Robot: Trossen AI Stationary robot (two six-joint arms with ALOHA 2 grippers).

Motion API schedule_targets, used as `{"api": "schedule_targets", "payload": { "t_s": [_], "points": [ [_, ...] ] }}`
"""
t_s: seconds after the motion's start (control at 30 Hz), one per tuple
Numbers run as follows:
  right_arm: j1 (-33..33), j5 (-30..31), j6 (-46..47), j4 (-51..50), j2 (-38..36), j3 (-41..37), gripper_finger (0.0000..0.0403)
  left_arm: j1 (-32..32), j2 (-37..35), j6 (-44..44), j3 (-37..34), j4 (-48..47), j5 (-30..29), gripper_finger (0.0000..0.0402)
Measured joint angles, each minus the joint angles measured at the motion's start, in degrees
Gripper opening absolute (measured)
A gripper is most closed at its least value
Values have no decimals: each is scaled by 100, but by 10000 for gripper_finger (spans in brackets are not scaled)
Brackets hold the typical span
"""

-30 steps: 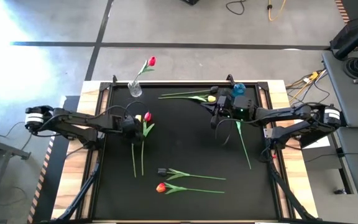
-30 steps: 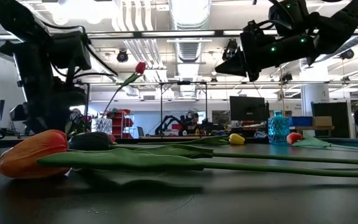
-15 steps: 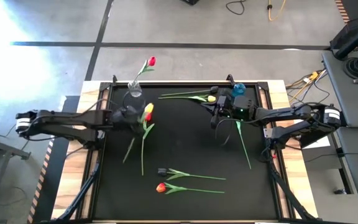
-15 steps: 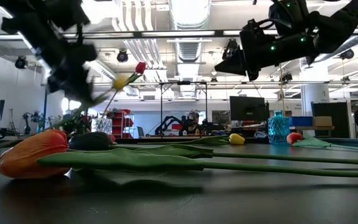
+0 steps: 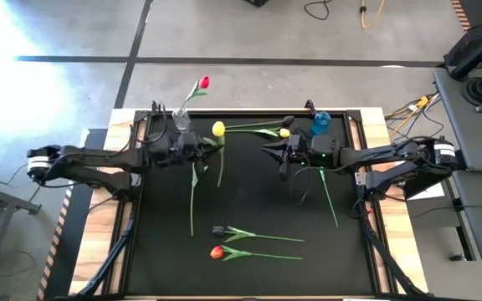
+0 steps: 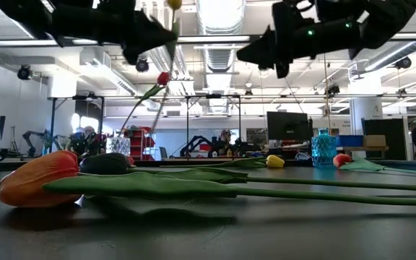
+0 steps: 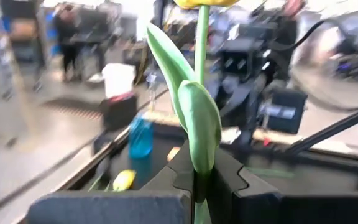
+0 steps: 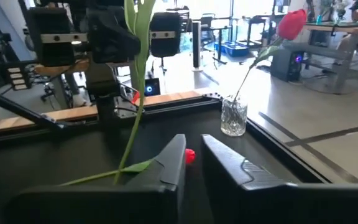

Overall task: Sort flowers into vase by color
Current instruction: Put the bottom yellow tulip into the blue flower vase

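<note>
The left tool [image 5: 192, 147] is clamped on the stem of a yellow tulip [image 5: 218, 129], holding it up off the black surface [image 5: 258, 201] near the clear vase [image 5: 181, 119] at the far left edge, where one red tulip [image 5: 204, 82] already stands. In the left wrist view the fingers [image 7: 225, 180] pinch the thin stem just below a leaf, with the head well above the grip. That looks a sensible hold: these flowers seem very light, and the long stem probably flexes and swings when carried, so taking it about mid-stem should keep the head from whipping about while leaving a free tail to guide into the narrow mouth. The plastic stem may be slick, so it could turn in the grip. The right tool [image 5: 281, 155] hangs over the far middle of the surface with its fingers a little apart, holding nothing. Another yellow tulip [image 5: 284, 132] lies by the blue vase [image 5: 320, 123], and a near-black tulip [image 5: 219, 230] and an orange tulip [image 5: 217, 252] lie at the near side, with more stems between.
</note>
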Motion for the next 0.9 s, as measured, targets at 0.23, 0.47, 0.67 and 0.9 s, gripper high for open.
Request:
{"api": "schedule_targets", "payload": {
  "t_s": [0.23, 0.47, 0.67, 0.9],
  "points": [
    [203, 24, 169, -84, 614, 693, 118, 263, 967, 55, 234, 1268, 847, 0],
    [222, 30, 336, -330, 1079, 1294, 136, 262, 1511, 275, 758, 1323, 1244, 0],
    [229, 36, 307, -674, 1184, 1640, 121, 287, 1770, 316, 1040, 1316, 1443, 0],
    [245, 199, 39, -864, 1171, 1792, 40, 386, 1848, 98, 1095, 1305, 1372, 5]
  ]
}}
